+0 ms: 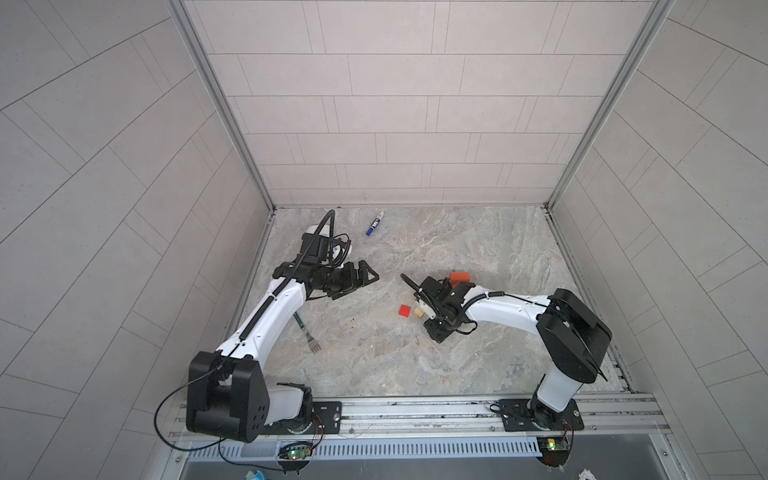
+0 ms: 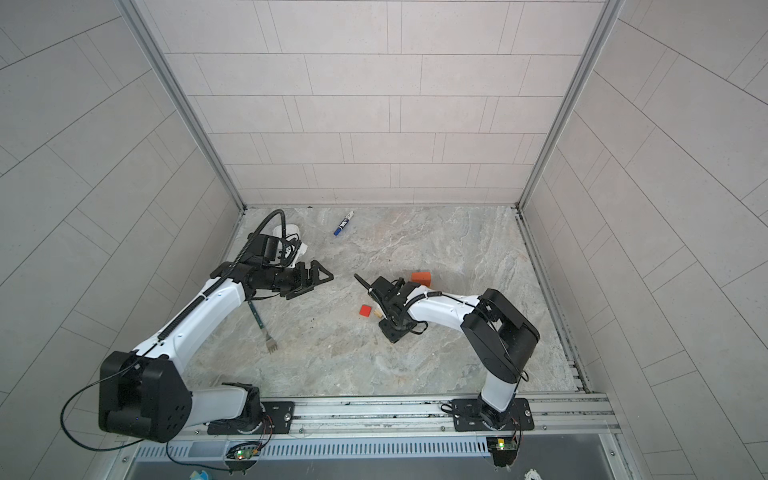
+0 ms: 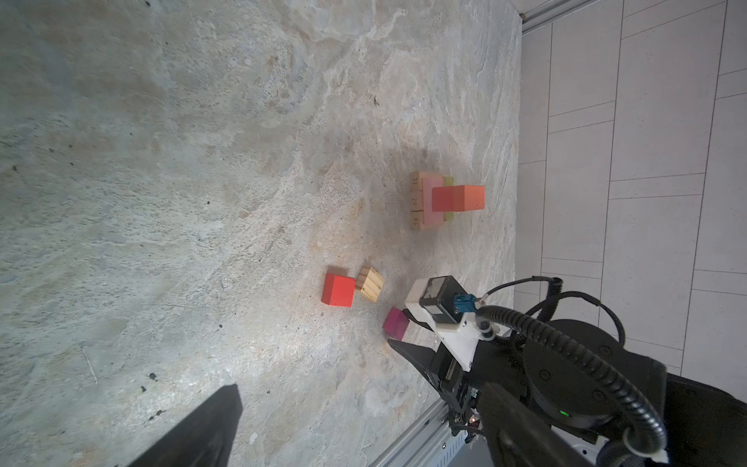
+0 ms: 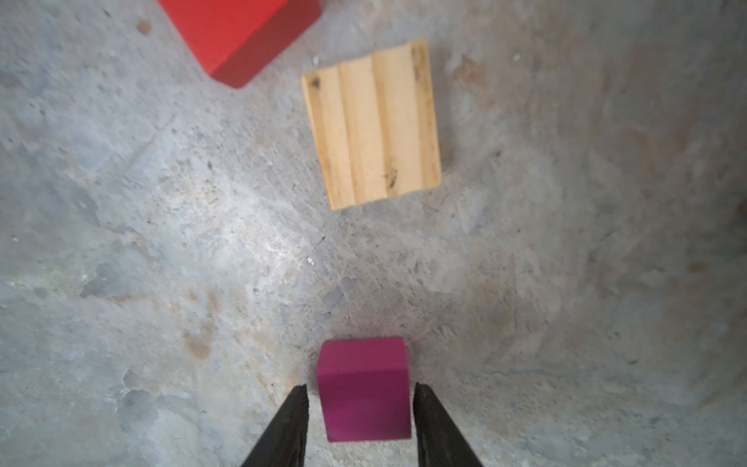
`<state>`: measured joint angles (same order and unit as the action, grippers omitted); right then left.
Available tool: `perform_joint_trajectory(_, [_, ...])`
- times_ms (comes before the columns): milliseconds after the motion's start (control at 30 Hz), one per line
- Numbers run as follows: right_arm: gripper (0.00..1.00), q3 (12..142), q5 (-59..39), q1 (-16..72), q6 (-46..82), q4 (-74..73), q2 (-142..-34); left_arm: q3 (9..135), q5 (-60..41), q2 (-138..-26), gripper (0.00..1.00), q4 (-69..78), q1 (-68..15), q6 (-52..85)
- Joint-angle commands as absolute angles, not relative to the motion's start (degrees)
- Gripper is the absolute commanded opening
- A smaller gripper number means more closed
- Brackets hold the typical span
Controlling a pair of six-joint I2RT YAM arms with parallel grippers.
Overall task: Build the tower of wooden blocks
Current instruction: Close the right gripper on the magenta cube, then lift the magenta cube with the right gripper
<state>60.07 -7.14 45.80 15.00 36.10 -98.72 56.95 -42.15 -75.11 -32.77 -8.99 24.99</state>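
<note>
Right hand (image 4: 359, 389) straddles the magenta cube (image 4: 362, 364) on the desk (image 4: 161, 242), jaws not pinched on it, with a sliver of gap showing. Left hand (image 1: 356, 284) hangs wide open and empty. Tower (image 3: 440, 200) stands near the right hand, while the red cube (image 3: 338, 290) and tan cube (image 3: 370, 284) sit loose beside each other.

Tan bars (image 3: 416, 201) show 31, 29 and 85 on their ends

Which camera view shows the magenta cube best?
The right wrist view. There the magenta cube is large and whole, sitting between the fingertips of the right gripper. The left wrist view shows it small, beside the right wrist camera. In both top views the right arm hides it.
</note>
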Motion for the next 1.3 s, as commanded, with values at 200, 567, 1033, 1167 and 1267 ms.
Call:
perform_joint_trajectory(200, [0.35, 61.30, -6.59, 45.97, 14.79, 36.30, -99.50, 56.78, -42.43, -75.05, 0.99, -32.39, -8.44, 24.46])
perform_joint_trajectory(567, [0.36, 61.24, -6.05, 45.97, 15.18, 36.38, -99.76, 56.65, -42.52, -74.92, 0.99, -32.41, -8.50, 24.56])
perform_joint_trajectory(1033, [0.37, 61.74, -5.80, 45.97, 15.07, 36.63, -100.44, 56.67, -42.63, -75.02, 0.98, -32.26, -8.44, 24.61])
perform_joint_trajectory(1167, [0.36, 62.17, -5.71, 45.97, 15.17, 36.99, -100.44, 56.65, -42.63, -75.05, 0.99, -32.26, -8.47, 24.61])
perform_joint_trajectory(1267, [0.35, 62.62, -5.63, 45.97, 15.28, 37.43, -100.05, 56.62, -42.72, -75.06, 0.99, -32.21, -8.44, 24.61])
